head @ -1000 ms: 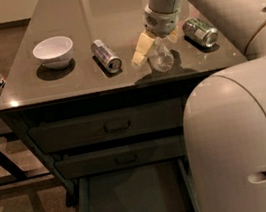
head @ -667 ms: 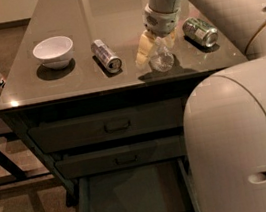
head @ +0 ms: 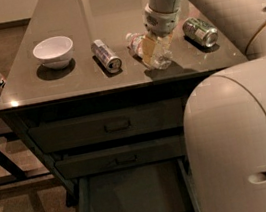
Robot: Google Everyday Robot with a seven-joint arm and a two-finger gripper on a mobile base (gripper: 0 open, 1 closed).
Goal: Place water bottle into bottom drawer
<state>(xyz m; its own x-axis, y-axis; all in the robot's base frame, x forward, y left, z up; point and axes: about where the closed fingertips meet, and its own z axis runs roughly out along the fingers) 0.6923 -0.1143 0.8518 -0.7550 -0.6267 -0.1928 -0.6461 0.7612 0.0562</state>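
Since a second ago the bottle [head: 162, 60] has tipped onto its side, so that its white cap is now seen left of the claw [head: 153, 49], while the arm has barely shifted. The bottle is clear ribbed plastic, and a thin label is partly hidden behind the pale fingers [head: 147, 47]. It is tilted, with the cap toward the far left and the rounded base toward the near right, lying on the counter [head: 72, 16], where its shadow is cast just beneath it. The claw comes down from above and is closing around the bottle's middle, so cap and base stick out on either side of it. The bottle lies near the counter's front edge, between one can [head: 106, 55] on the left and another can [head: 200, 31] on the right, touching neither. A white bowl [head: 53, 52] is set further left. The drawer [head: 138, 198] is pulled open below, well apart from the bottle.
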